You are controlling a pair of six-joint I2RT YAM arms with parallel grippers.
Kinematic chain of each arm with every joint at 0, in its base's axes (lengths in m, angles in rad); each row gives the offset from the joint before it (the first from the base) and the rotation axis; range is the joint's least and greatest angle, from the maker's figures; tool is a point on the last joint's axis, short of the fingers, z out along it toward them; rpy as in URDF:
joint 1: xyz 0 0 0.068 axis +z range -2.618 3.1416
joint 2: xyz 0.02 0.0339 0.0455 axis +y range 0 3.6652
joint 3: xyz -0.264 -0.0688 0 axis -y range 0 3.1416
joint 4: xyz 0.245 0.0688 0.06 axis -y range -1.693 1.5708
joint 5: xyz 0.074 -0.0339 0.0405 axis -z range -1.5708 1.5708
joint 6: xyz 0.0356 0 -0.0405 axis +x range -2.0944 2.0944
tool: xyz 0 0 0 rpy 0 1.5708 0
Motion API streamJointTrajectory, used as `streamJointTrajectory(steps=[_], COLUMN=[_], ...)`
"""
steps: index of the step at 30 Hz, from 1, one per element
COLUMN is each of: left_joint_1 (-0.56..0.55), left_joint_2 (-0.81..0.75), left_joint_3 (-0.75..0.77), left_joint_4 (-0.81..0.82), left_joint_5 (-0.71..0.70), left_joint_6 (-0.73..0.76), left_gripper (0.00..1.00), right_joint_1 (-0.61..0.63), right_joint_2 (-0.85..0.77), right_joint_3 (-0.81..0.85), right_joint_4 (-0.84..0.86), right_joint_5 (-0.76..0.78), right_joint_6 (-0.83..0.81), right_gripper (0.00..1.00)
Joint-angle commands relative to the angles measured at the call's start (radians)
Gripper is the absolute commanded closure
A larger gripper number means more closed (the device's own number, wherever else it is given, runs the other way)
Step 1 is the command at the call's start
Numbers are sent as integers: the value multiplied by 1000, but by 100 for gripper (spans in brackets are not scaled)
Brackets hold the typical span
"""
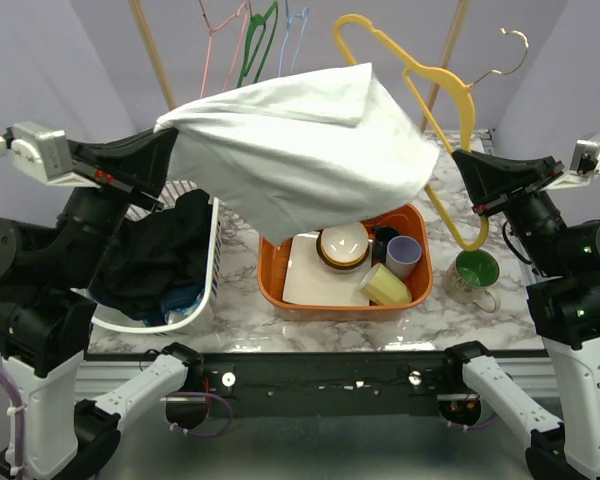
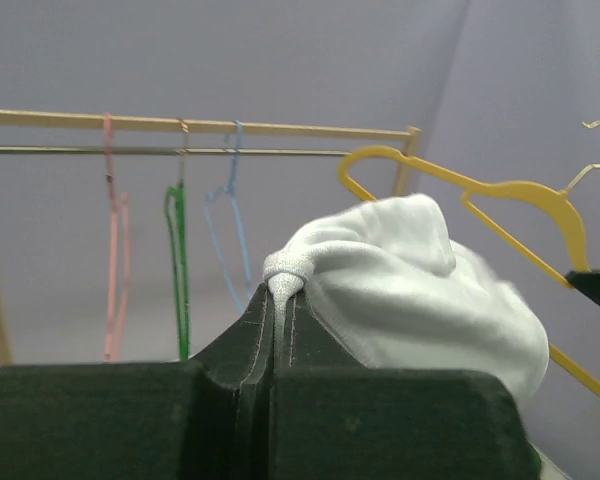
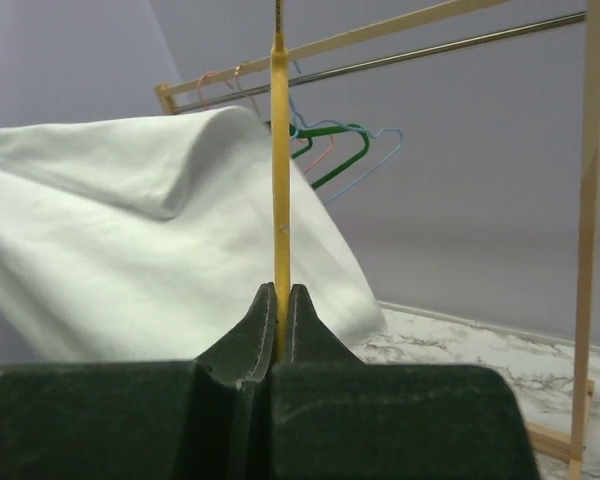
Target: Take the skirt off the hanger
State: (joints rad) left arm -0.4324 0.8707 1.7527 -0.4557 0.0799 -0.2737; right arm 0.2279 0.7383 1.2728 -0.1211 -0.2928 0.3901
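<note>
Marble tabletop (image 1: 310, 325) below, the left gripper (image 2: 278, 300) pinches a bunched edge of the white skirt (image 1: 300, 150), and the right gripper (image 3: 280, 305) clamps the yellow hanger (image 1: 445, 85). The skirt spans between them above the orange bin (image 1: 265, 290), already off the hanger. Draw the arms apart steadily, keeping both pinches firm. Wrist views show each grip; overhead shows the span.

Bright, even light (near fingers blurred).

An orange bin (image 1: 270, 283) of dishes (image 1: 343, 246) sits between a white laundry basket (image 1: 214, 262) and a green mug (image 1: 477, 270).
</note>
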Motion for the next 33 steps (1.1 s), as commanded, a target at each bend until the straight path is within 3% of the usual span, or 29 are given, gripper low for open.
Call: streamJointTrajectory(steps=[1,11,17,23,28,33], left_joint_1=[6,6,6,7,18,79], left_joint_2=[-35,43,74,94,94,57], left_joint_3=[71,168,-20,-143,-272,-360], left_joint_4=[42,43,164,251,314,370], left_joint_5=[-242,-453,-621,-788,-1056,-1103], left_joint_6=[172,416,551,498,499,501], left_gripper=[100,100,100,100,100,100], right_joint_1=[-15,-13,-15,-15,-15,-15], right_joint_2=[-22,-36,-48,-71,-86,-94], right_joint_3=[17,62,51,31,25,20], right_joint_4=[-18,-58,-51,-54,-54,-61], right_joint_5=[150,162,126,106,103,110], right_joint_6=[-46,-77,-59,-54,-59,-79], right_gripper=[99,99,99,99,99,99])
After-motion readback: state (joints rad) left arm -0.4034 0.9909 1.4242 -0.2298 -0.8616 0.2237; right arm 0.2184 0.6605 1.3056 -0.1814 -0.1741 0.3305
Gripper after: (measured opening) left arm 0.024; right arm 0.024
